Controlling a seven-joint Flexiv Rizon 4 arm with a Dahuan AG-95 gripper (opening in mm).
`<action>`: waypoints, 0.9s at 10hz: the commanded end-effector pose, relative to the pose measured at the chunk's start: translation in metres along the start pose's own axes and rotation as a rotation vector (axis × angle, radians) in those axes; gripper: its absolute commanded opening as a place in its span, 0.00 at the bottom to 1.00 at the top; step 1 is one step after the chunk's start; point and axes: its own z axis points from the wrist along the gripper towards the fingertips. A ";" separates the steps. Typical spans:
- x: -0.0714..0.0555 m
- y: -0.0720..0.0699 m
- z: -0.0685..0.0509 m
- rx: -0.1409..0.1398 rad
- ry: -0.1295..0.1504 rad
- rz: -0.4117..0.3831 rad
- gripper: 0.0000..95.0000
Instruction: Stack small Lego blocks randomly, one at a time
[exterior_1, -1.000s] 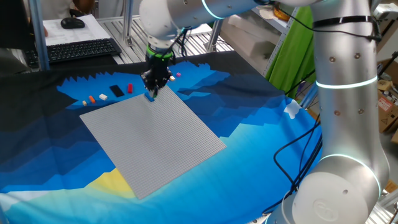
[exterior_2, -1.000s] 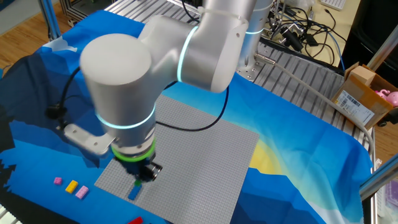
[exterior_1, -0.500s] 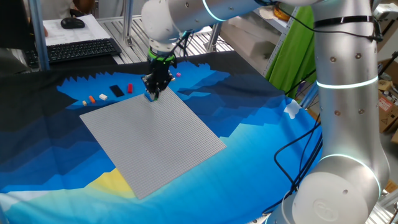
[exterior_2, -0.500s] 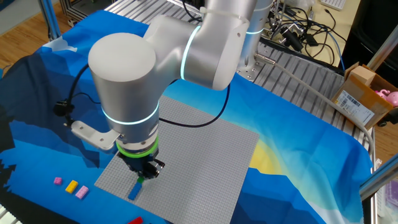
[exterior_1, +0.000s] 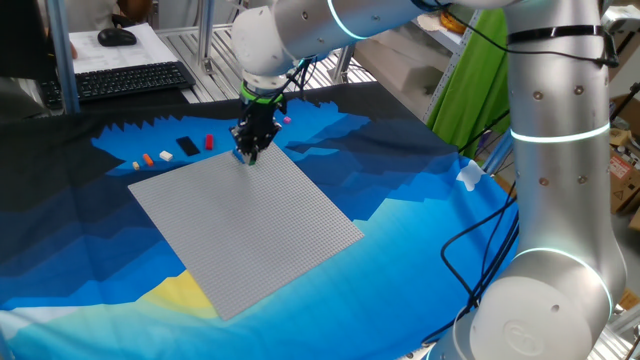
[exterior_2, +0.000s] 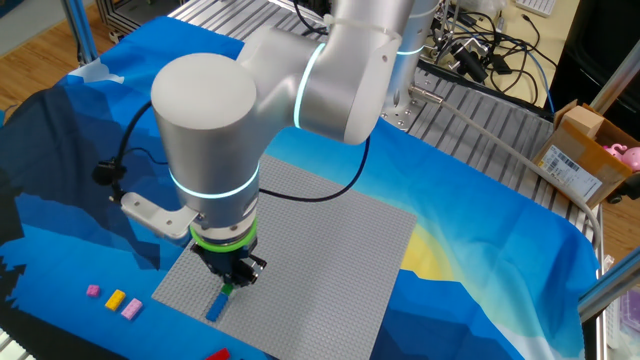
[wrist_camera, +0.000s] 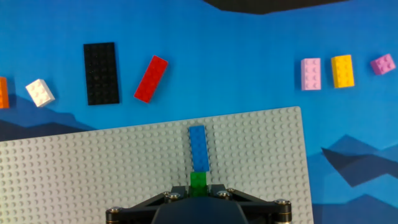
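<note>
My gripper (wrist_camera: 198, 186) is shut on a small green Lego block (wrist_camera: 198, 180) and holds it just above the grey baseplate (wrist_camera: 93, 168), close in front of a blue block (wrist_camera: 199, 148) that sits on the plate near its far edge. In the other fixed view the gripper (exterior_2: 229, 283) hangs over the green block (exterior_2: 227, 290) and the blue block (exterior_2: 214, 309). In one fixed view the gripper (exterior_1: 249, 150) is at the plate's far corner. Loose on the cloth lie red (wrist_camera: 151, 79), white (wrist_camera: 40, 91), orange (wrist_camera: 2, 92), pale pink (wrist_camera: 311, 74), yellow (wrist_camera: 342, 70) and pink-purple (wrist_camera: 382, 63) blocks.
A black flat plate (wrist_camera: 101, 73) lies on the cloth beside the red block. The blue cloth (exterior_1: 420, 190) covers the table. A keyboard (exterior_1: 130, 79) and mouse (exterior_1: 117, 37) are at the back. Cables and a cardboard box (exterior_2: 585, 150) sit beyond the table.
The gripper with the green block has come down a little at the plate's far corner, close to the blue block.
</note>
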 end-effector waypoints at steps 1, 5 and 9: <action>0.001 0.000 0.002 0.000 -0.001 -0.002 0.00; 0.004 0.001 0.002 -0.001 -0.003 0.003 0.00; 0.006 0.000 0.006 -0.001 -0.004 -0.003 0.00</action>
